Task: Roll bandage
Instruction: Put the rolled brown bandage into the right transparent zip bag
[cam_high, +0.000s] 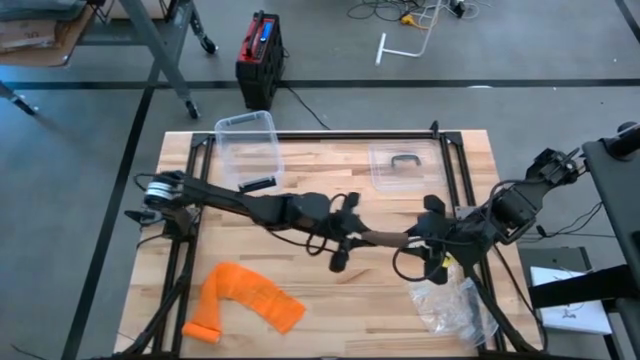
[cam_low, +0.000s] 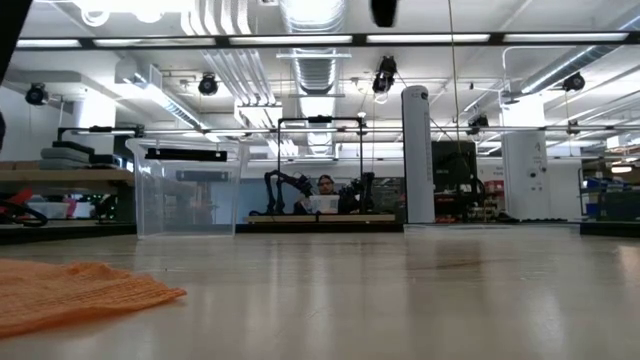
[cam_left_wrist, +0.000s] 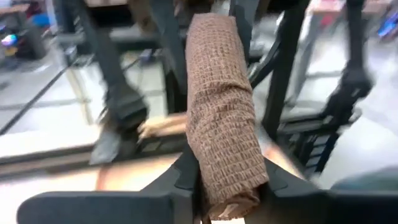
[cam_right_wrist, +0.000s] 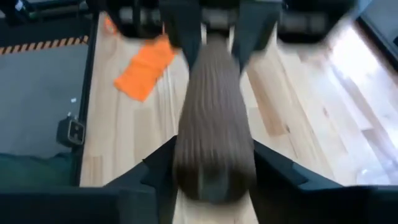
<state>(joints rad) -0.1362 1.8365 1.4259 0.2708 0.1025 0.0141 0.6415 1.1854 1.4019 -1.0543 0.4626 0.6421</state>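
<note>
A brown bandage roll (cam_high: 385, 238) hangs level above the middle of the wooden table (cam_high: 330, 300), spanning the gap between my two grippers. My left gripper (cam_high: 345, 240) comes from the table's left and is shut on one end of it. My right gripper (cam_high: 428, 240) comes from the right. Its fingers stand open, close on either side of the roll's other end (cam_right_wrist: 214, 162). In the right wrist view the left gripper shows at the roll's far end. Neither gripper shows in the low view. My left gripper pinches the bandage's end (cam_left_wrist: 230, 186) between its two fingers (cam_left_wrist: 183, 177), coming almost level from the table's left, the fingers lying along the roll. The roll sticks out forward past the fingers, clear of the table. My right gripper flanks the roll's other end; whether it touches, I cannot tell.
An orange mesh cloth (cam_high: 245, 300) lies near the front left and a crumpled clear plastic bag (cam_high: 455, 305) near the front right. A clear bin (cam_high: 250, 145) stands at the back left, and its lid (cam_high: 400, 165) lies at the back right.
</note>
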